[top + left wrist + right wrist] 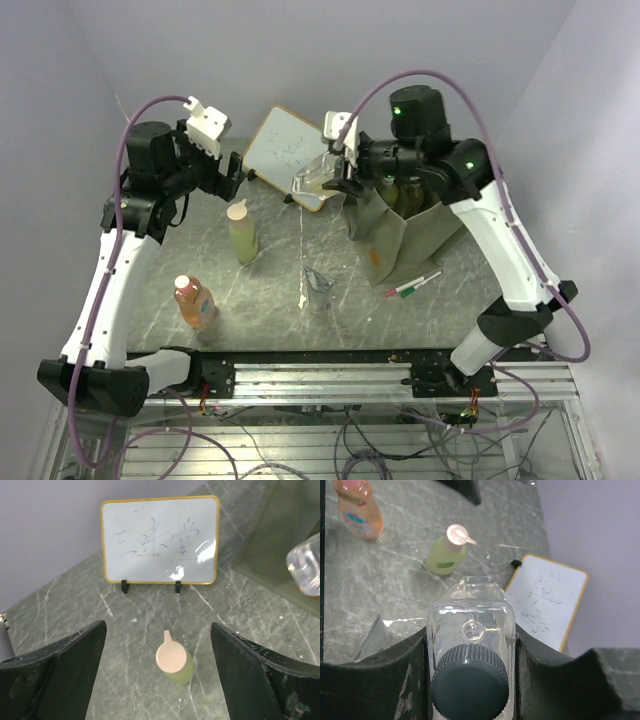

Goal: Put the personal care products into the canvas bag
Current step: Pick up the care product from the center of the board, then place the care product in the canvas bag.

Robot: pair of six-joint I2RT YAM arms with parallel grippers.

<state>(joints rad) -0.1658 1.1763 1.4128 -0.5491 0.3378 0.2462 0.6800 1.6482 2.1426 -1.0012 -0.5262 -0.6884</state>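
Upper centre: right claw (338,172) clamps clear glass bottle (470,615) by flat sides near canvas bag (400,238); prob. rigid, slick, fragile. Left claw (157,642) gapes, empty.

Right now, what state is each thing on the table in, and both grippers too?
left gripper: open, above the pale-green bottle, holding nothing.
right gripper: shut on the clear glass bottle.
clear glass bottle: capped, held off the table.
pale-green bottle: upright, capped.
orange bottle: upright on the table.
canvas bag: upright, mouth open.
clear pouch: on the table, outside the bag.
whiteboard: propped upright.
marker pens: lying flat by the bag.
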